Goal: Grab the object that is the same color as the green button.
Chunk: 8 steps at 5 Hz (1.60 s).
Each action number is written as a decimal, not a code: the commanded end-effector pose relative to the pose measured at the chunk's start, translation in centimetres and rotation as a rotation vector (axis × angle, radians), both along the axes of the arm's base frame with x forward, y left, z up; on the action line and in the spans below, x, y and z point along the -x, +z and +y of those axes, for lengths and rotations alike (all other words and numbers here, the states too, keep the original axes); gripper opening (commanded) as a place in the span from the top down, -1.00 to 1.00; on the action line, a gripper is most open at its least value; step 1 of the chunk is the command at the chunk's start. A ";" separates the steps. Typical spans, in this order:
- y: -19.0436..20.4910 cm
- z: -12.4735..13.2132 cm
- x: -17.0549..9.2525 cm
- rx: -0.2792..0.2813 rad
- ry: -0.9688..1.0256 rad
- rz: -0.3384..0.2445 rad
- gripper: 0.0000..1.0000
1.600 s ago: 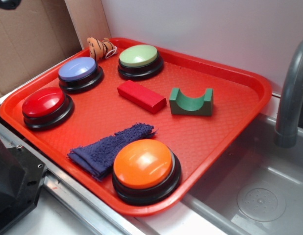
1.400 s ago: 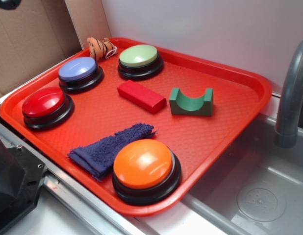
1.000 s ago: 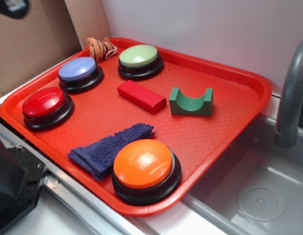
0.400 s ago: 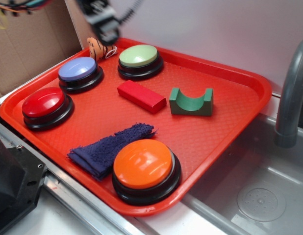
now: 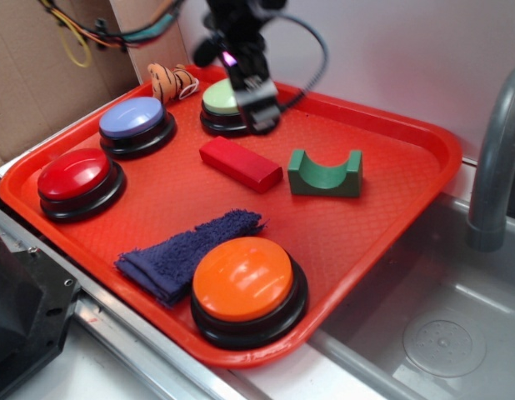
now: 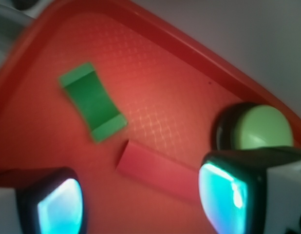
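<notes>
The gripper hangs over the far part of the red tray, in front of the green button, which it partly hides in the exterior view. In the wrist view its two fingers stand spread wide, one at the lower left corner and one at the lower right, with the red rectangular block and open tray showing between them.

The green arch block rests on the tray with its half-round notch facing up, well apart from the fingers and untouched. In the exterior view it lies to the right of the gripper and nearer the camera; in the wrist view it appears in the upper left, above and beyond the gap between the fingers. The red rectangular block lies just beside the arch block, between it and the gripper, and in the wrist view it sits close to the finger on the right side.

Also on the tray are a blue button, a red button, an orange button, a folded dark blue cloth, and a small orange striped toy at the far corner.
</notes>
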State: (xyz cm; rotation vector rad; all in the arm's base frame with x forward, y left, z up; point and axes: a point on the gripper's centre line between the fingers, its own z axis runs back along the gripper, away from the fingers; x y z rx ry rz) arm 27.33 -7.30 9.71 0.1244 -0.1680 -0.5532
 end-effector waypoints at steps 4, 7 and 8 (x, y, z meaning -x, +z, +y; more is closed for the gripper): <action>-6.4 -2.1 -2.0 -0.024 -0.170 0.076 1.00; -0.4 -0.2 -0.6 0.097 0.097 0.112 1.00; 3.3 1.8 0.4 0.067 0.310 0.140 1.00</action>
